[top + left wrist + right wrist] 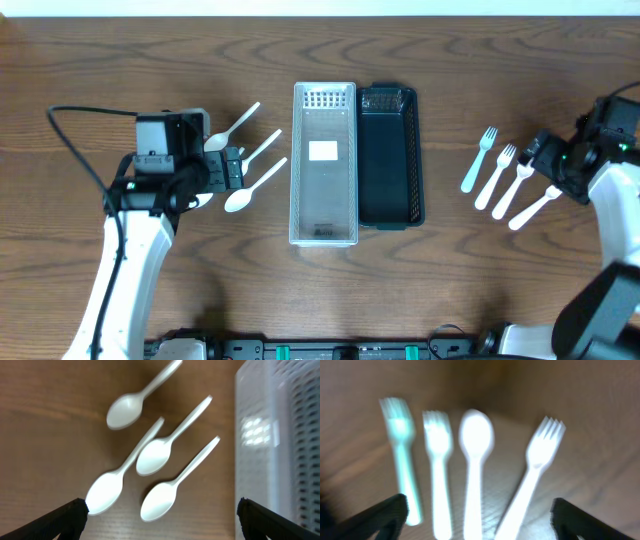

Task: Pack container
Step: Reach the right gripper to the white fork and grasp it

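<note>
A clear white bin (pixel 325 230) and a black bin (pixel 391 205) stand side by side mid-table, both empty. Several white plastic spoons (pixel 254 187) lie left of them; they also show in the left wrist view (pixel 152 455). My left gripper (pixel 229 168) (pixel 160 510) is open, just above the spoons, holding nothing. Several white forks (pixel 497 177) lie at the right. In the blurred right wrist view they are the forks (pixel 542 455) and one round-headed piece (pixel 476 435). My right gripper (pixel 547 160) (pixel 479 510) is open over their handles, empty.
The clear bin's wall (pixel 280 445) fills the right side of the left wrist view. A black cable (pixel 70 135) loops in the air beside the left arm. Bare wood lies in front of the bins.
</note>
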